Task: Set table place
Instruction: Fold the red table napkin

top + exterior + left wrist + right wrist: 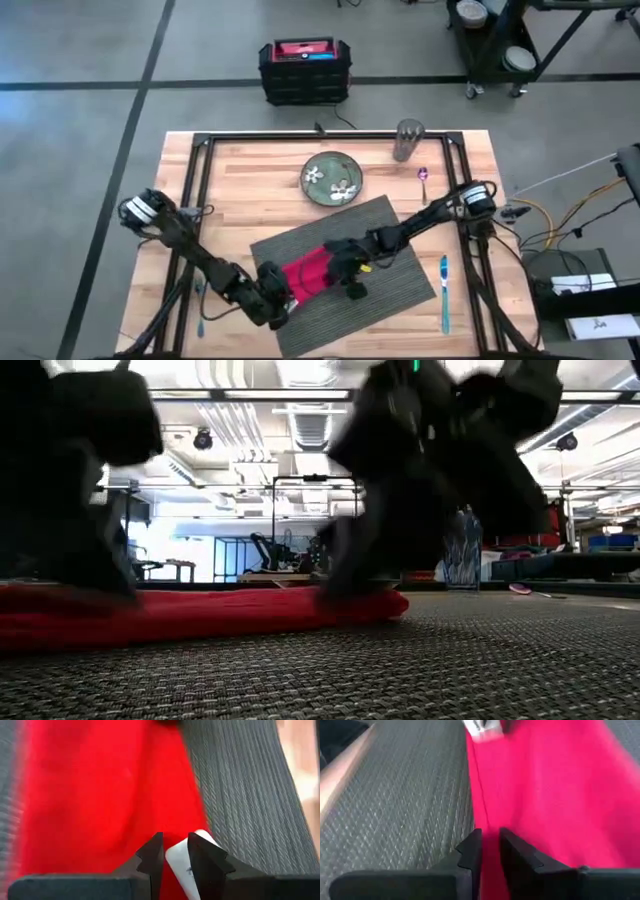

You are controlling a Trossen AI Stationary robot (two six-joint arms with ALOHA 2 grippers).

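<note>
The placemat [370, 262] lies skewed on the table [250, 190], at 6 o'clock from the plate [333, 179]. The red napkin [308, 272] rests on the placemat's 9 o'clock half.

Left gripper [175, 851]: fingers nearly closed, pinching the napkin's white tag [181, 865] and the edge beneath it.

Right gripper [490, 845]: fingers narrowly parted, clamped on a fold of the napkin at its opposite end (contact seen in the wrist view).

A blue utensil [444, 293] lies at 3 o'clock from the placemat.
</note>
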